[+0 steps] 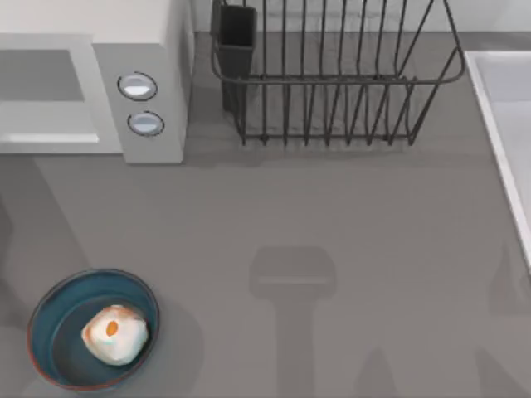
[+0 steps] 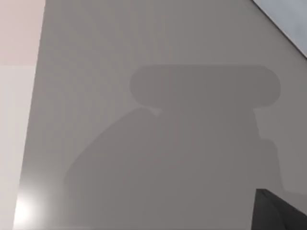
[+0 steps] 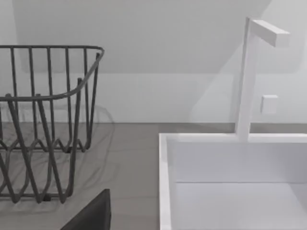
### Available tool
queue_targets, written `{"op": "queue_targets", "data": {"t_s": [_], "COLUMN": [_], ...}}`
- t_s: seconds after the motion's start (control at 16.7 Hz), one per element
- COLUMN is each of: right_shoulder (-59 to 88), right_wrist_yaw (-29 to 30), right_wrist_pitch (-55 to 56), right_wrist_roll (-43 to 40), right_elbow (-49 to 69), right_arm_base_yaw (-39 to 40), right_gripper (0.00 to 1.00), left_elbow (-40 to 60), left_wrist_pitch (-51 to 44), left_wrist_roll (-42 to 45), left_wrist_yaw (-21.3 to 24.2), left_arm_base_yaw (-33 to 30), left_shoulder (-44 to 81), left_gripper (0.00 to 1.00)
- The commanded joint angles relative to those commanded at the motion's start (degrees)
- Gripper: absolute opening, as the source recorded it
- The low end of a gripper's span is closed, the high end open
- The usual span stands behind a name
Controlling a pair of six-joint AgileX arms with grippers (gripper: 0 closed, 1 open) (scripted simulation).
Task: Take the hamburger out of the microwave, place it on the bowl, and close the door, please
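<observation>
**Grippers' state unreadable; hamburger sits in bowl**

Gripper state first: of your left gripper (image 2: 283,213) you get a single dark corner in the left wrist view, above bare grey table, and I cannot tell whether it is apart or together. Your right gripper (image 3: 91,215) likewise gives you one dark wedge in the right wrist view, and again I cannot tell its state.

Count the task's things in the top view. You have one hamburger (image 1: 115,333), lying inside the one bowl (image 1: 50,308), slightly towards the bowl's right side, orange spot facing up. That bowl stands at the near left corner of the table (image 1: 332,207).

One microwave (image 1: 158,50) occupies the far left corner. Its one door (image 1: 41,99) stands open, out of view to the left, the greyish inside showing. Two knobs (image 1: 138,86) sit one above the other on the panel just right of the opening.

One wire dish rack (image 1: 332,108) stands along the far edge, near the middle, with one dark cup holder (image 1: 236,37) on its left end. One white sink (image 3: 230,191) runs along the right edge, with one white tap (image 3: 247,76) rising behind it.
</observation>
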State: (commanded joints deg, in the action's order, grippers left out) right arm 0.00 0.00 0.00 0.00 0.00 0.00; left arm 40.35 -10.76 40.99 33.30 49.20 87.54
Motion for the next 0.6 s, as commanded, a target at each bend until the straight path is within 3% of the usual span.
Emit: {"op": "queue_targets", "data": {"t_s": [0.18, 0.6], "right_shoulder": [0.00, 0.00], "right_wrist_yaw": [0.00, 0.00], "right_wrist_pitch": [0.00, 0.00], "right_wrist_roll": [0.00, 0.00], "right_elbow": [0.00, 0.00], "right_arm_base_yaw": [0.00, 0.00], "right_gripper": [1.00, 1.00], "left_elbow": [-2.21, -14.43], "left_wrist_pitch": [0.78, 5.06], "left_wrist_roll": [-2.34, -16.66], "left_wrist_yaw": [-1.68, -10.79], "left_arm_base_yaw": [-2.36, -18.19], "left_shoulder": [-2.36, -17.28], "left_gripper": [0.00, 0.00]}}
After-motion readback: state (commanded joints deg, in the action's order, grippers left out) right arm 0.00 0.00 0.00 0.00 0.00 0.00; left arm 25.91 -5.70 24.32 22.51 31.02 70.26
